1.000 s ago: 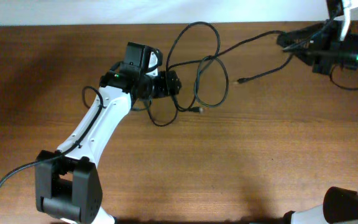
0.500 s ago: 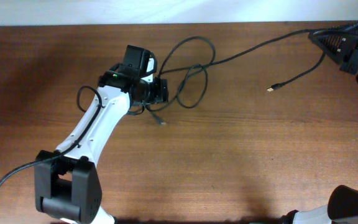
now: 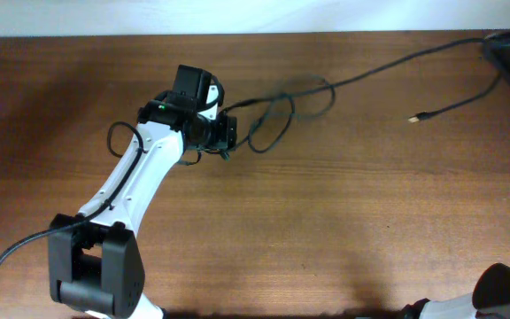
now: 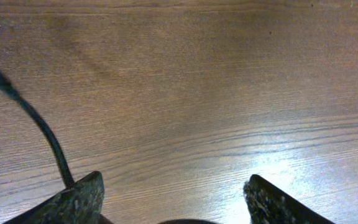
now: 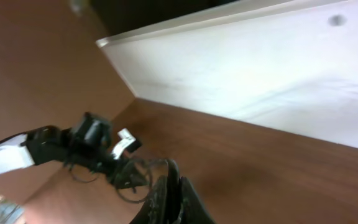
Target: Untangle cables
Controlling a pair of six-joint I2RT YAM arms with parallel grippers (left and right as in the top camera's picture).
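Overhead: cables [image 3: 361, 75] stretch from left hand [image 3: 231, 133] rightward.

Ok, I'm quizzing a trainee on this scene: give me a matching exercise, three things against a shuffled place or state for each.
Things:
1 left gripper
2 right gripper
3 loose plug

States:
A shut on a cable
B right of the tangle
C open

Pairs: 1-C; 2-A; 3-B

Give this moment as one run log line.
left gripper: open, empty | right gripper: shut on cable | cables: looped beside left gripper | plug: free
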